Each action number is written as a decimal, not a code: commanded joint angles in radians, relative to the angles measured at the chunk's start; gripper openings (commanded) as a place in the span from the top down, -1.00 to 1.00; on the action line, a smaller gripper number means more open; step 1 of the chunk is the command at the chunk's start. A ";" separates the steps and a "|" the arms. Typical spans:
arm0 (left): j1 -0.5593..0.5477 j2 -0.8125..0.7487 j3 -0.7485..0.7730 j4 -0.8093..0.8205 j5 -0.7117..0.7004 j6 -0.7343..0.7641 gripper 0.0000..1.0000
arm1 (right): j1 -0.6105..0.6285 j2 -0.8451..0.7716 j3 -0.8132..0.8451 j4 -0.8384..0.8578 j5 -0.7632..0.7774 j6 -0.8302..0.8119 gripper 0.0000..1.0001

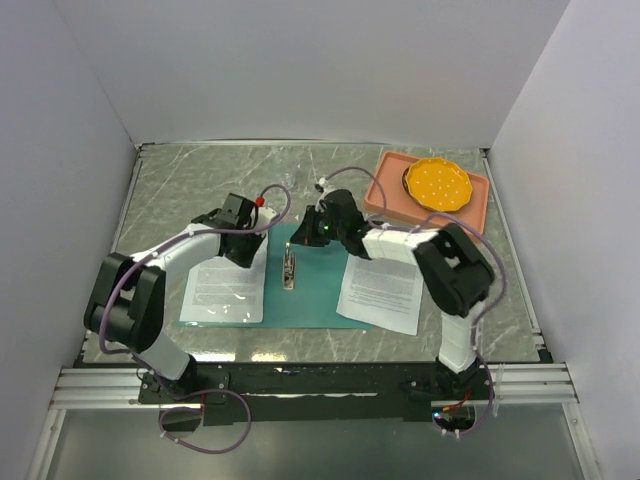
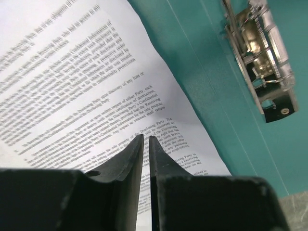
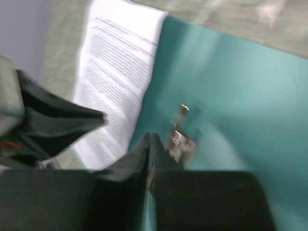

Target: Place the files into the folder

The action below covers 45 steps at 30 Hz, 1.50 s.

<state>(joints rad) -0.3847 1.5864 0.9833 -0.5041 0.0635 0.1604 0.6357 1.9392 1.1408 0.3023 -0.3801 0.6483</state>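
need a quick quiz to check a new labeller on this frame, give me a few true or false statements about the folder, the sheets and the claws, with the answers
1. The folder lies open with its metal clip showing. True.
2. Both sheets sit in the tray. False: the left sheet and the right sheet lie over the folder's two side edges. The tray holds only an orange plate.
3. The right claw is shut, over the folder near the clip. True.
4. The tray sits at the near left corner of the table. False: it is at the far right.
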 commanded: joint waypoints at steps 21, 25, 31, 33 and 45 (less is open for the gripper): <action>0.004 -0.335 0.133 -0.206 -0.060 -0.007 0.26 | 0.246 -0.321 0.162 -1.223 0.825 -0.105 -0.69; 0.004 -0.324 0.129 -0.224 -0.091 -0.013 0.27 | 0.320 -0.329 0.094 -1.178 0.771 -0.020 -0.40; 0.003 -0.341 0.094 -0.218 -0.103 -0.015 0.28 | 0.390 -0.270 0.042 -1.178 0.770 0.043 -0.38; 0.004 -0.347 0.087 -0.221 -0.103 -0.019 0.28 | 0.400 -0.257 0.036 -1.169 0.767 0.056 -0.38; 0.003 -0.378 0.061 -0.226 -0.094 -0.025 0.26 | 0.430 -0.141 0.083 -1.140 0.776 0.096 -0.26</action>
<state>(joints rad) -0.3836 1.2449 1.0630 -0.7303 -0.0242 0.1444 1.0557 1.7866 1.1847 -0.8433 0.3519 0.7002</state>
